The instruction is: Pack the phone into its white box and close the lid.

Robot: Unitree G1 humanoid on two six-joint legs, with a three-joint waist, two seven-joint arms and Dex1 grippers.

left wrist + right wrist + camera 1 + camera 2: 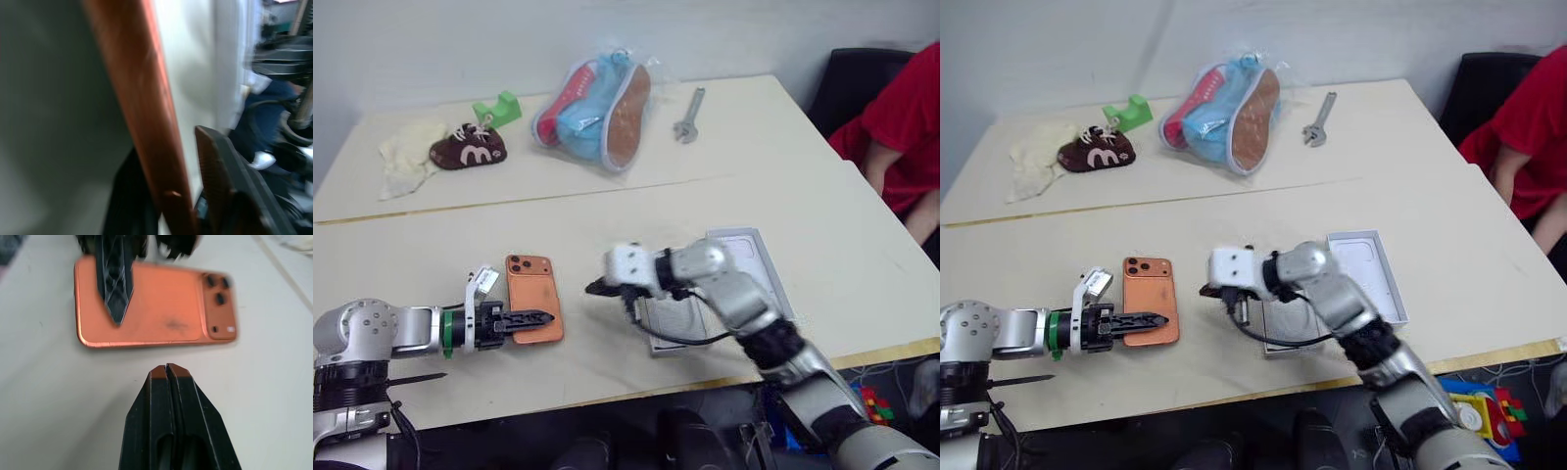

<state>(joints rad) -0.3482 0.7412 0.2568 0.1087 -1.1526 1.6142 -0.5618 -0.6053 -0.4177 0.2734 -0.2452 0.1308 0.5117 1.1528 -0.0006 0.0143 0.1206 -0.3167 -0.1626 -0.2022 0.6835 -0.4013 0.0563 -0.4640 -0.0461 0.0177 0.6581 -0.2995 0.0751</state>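
Left gripper point(530, 318), by the desk's near edge, has its jaws clamped on the left long side of the phone point(531, 295), apparently gripping its edge. The phone's long axis runs near-to-far. Right gripper point(598, 287), jaws clenched empty, hangs just beside it. The white box point(673, 318) lies beyond.

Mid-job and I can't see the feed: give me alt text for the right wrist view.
The right gripper, fingers pressed shut, points at the long edge of the orange phone, which is held camera side up above the pale table, with a gap between them. From the far side, the left gripper has one black finger lying across the phone's back.
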